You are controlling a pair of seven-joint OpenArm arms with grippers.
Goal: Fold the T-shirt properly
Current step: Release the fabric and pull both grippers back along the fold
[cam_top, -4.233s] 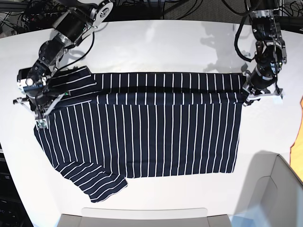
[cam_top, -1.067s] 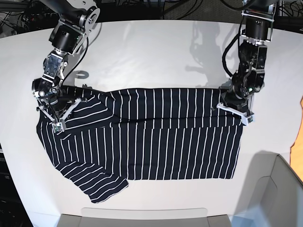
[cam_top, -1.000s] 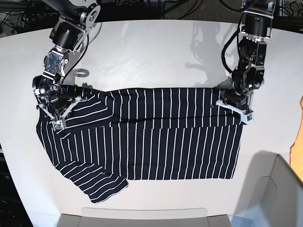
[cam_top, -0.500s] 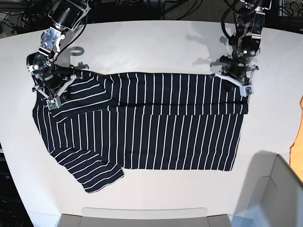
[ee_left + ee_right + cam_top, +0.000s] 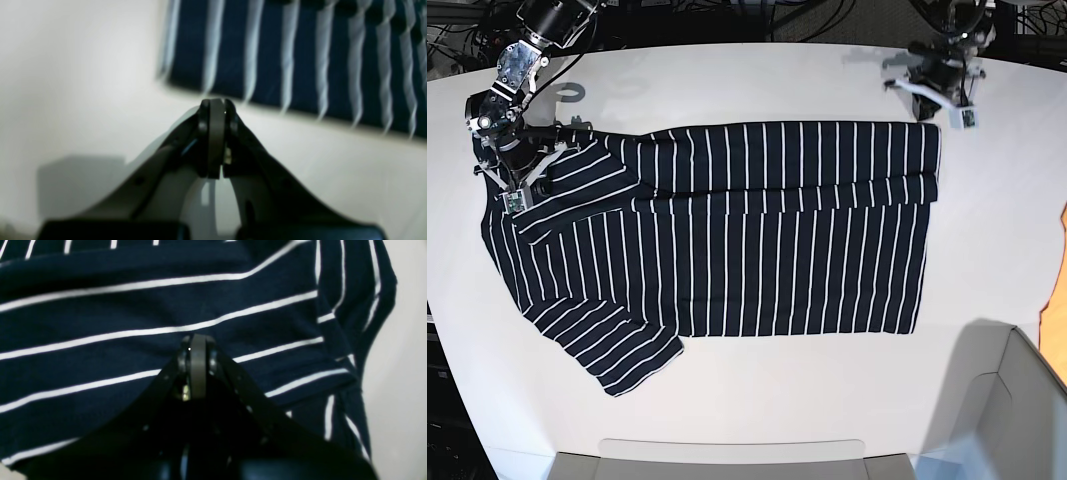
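First fold under way; shirt (image 5: 767, 265) part-folded along far side. Left gripper (image 5: 217, 103) closed, empty, beyond hem; right gripper (image 5: 197, 340) closed over sleeve. Next: likely straighten sleeve.

striped t-shirt (image 5: 767, 270) — partly folded

One T-shirt (image 5: 767, 260), two claws (image 5: 942, 95).

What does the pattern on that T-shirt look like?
The T-shirt is dark navy, nearly black, with thin white stripes; the base view shows it best.
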